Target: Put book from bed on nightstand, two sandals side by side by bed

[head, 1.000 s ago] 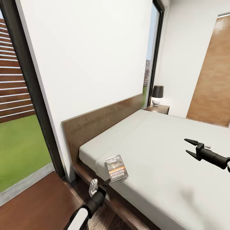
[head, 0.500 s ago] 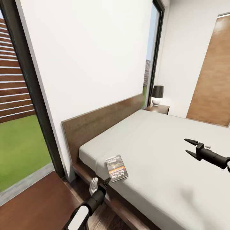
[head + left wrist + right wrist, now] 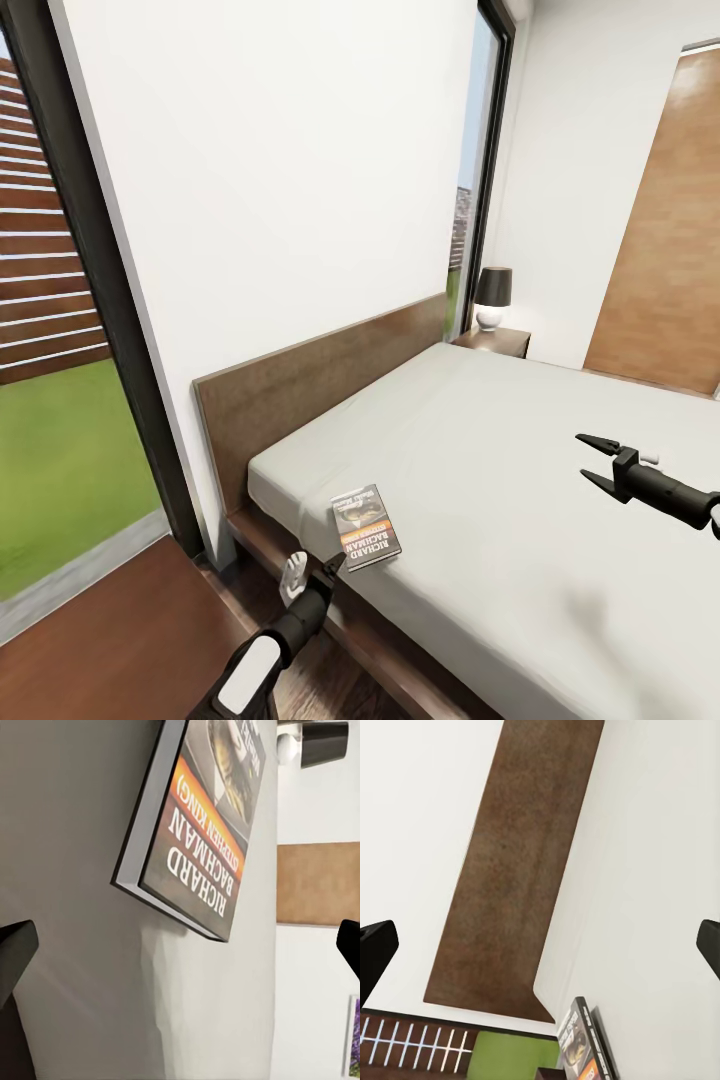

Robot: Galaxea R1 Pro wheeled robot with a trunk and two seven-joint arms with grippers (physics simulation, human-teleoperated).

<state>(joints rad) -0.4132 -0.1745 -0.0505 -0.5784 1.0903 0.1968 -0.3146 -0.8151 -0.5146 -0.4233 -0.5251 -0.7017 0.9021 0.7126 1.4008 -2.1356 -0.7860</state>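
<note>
The book [image 3: 367, 527] lies flat near the corner of the bed's pale mattress [image 3: 500, 480], dark cover up with an orange band and white lettering. My left gripper [image 3: 331, 574] is at the bed's edge just short of the book's near corner. In the left wrist view the book [image 3: 202, 825] lies straight ahead of the left gripper [image 3: 180, 945], whose fingertips stand wide open. My right gripper [image 3: 592, 461] hovers open over the mattress, well off to the right. The right wrist view shows the book [image 3: 582, 1042] far beyond the right gripper [image 3: 540, 945]. The sandals are out of view.
A dark nightstand [image 3: 497, 341] with a black-shaded lamp [image 3: 492, 296] stands at the bed's far side. The brown headboard [image 3: 310, 385] runs along the white wall. A brown wooden top [image 3: 110, 640] sits at lower left by the tall window [image 3: 60, 330]. A wooden door [image 3: 665, 240] is at right.
My left gripper has crept a little closer to the book's near corner. The right arm and the book have stayed put.
</note>
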